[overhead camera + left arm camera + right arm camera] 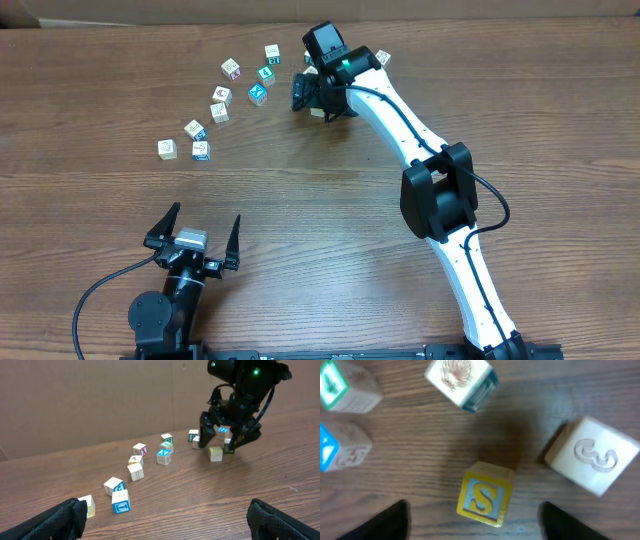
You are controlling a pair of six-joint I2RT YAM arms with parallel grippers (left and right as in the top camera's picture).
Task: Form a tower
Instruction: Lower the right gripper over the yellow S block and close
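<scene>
**Right arm at the yellow S cube.** Seen from overhead, the right gripper [320,98] hangs at 12 o'clock of the table [300,200] over the yellow S cube [485,500]. Its jaws are spread to either side and touch nothing, but they are closing to grasp the cube, and no stacked column shows in any view yet. The cube marked 3 [592,455] lies at 2 o'clock of it and the shell cube [461,380] at 12, both near enough to be taken next. The left gripper [207,212] rests at 7 o'clock, jaws wide and empty, out of the way of the loose cubes [219,111] arcing at 10 to 11 o'clock.
</scene>
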